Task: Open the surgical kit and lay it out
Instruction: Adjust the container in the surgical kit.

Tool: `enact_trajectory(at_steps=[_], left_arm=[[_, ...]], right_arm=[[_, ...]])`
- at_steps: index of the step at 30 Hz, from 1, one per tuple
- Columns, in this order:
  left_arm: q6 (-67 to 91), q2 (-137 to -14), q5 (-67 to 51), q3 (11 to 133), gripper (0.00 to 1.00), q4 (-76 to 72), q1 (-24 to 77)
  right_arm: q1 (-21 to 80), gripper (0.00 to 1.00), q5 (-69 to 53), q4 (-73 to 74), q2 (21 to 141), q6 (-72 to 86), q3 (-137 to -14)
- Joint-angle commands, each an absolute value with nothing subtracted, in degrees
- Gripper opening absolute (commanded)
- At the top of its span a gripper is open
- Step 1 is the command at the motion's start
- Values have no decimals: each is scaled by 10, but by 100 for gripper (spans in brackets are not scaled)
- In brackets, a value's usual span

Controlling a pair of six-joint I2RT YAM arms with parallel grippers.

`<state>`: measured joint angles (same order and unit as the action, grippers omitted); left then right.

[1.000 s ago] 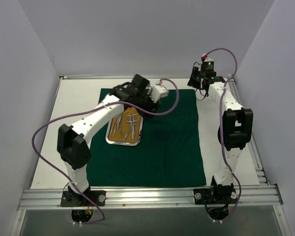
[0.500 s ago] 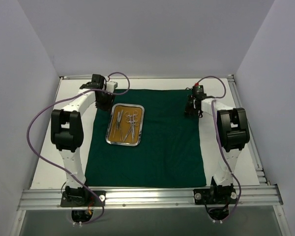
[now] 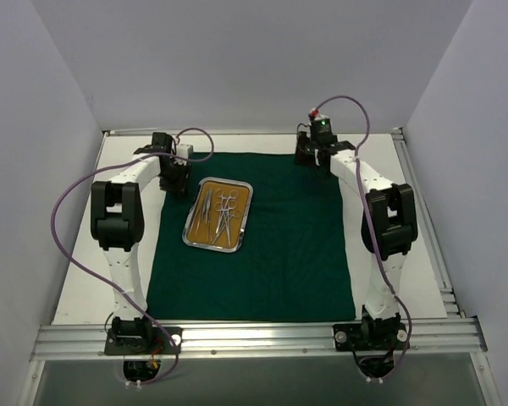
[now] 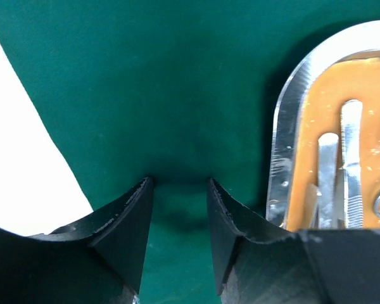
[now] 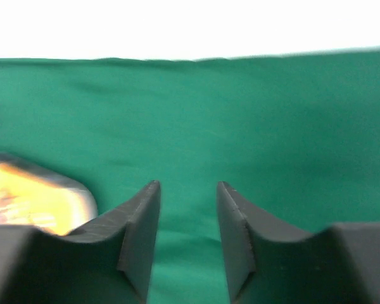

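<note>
The dark green cloth (image 3: pixel 288 245) lies spread flat on the table. On its far left part stands the steel tray (image 3: pixel 192 211) with an orange-brown inside, holding ring-handled clamps (image 3: pixel 229 207) and thin tweezers (image 3: pixel 207 210). My left gripper (image 3: pixel 176 175) is at the cloth's far left corner, just left of the tray. In the left wrist view it (image 4: pixel 177 180) is open, tips down at the cloth (image 4: pixel 164 82), the tray (image 4: pixel 285 139) and tweezers (image 4: pixel 351 158) to its right. My right gripper (image 3: pixel 309 154) is at the cloth's far edge, open (image 5: pixel 188 183) over cloth (image 5: pixel 240 114).
White tabletop (image 3: pixel 151 278) shows round the cloth, widest on the left. Grey walls close in at the left, back and right. An aluminium rail (image 3: pixel 254 338) with both arm bases runs along the near edge. Purple cables (image 3: pixel 63 220) loop off each arm.
The left arm swung off the tray to the cloth's far left corner. The right gripper moved from the cloth's right edge to its far edge. The tray turned slightly.
</note>
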<state>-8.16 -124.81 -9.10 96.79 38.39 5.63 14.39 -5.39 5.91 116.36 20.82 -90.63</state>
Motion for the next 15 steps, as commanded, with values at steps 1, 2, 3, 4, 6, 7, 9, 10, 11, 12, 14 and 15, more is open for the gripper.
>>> enact_trajectory(at_steps=[1,2,3,4,6,7,9,10,11,12,14,15], left_arm=[[-77,-1209,-127,966,49,357,55],[-79,-1202,-127,970,49,363,55],[-80,-1189,-127,975,49,367,55],[-81,-1184,-128,983,50,373,55],[-85,-1165,-133,987,50,388,54],[-88,-1158,-135,984,50,395,53],[-92,-1130,-141,974,50,410,52],[-98,-1119,-149,955,50,414,52],[-102,-1099,-154,945,50,421,52],[-105,-1088,-157,935,50,426,52],[-115,-1071,-169,904,50,441,52],[-119,-1057,-172,892,50,445,52]], right_arm=[[199,38,-140,59,1206,167,-989],[204,43,-165,54,1222,164,-1022],[208,45,-189,51,1239,163,-1040],[213,46,-227,51,1277,159,-1061],[228,48,-262,63,1316,129,-1132],[233,49,-280,69,1352,121,-1155],[243,50,-322,76,1384,111,-1211],[244,50,-331,76,1409,111,-1225],[245,49,-346,74,1418,112,-1237],[244,49,-352,73,1428,112,-1256],[244,45,-380,71,1449,112,-1266],[243,44,-388,70,1455,111,-1270]])
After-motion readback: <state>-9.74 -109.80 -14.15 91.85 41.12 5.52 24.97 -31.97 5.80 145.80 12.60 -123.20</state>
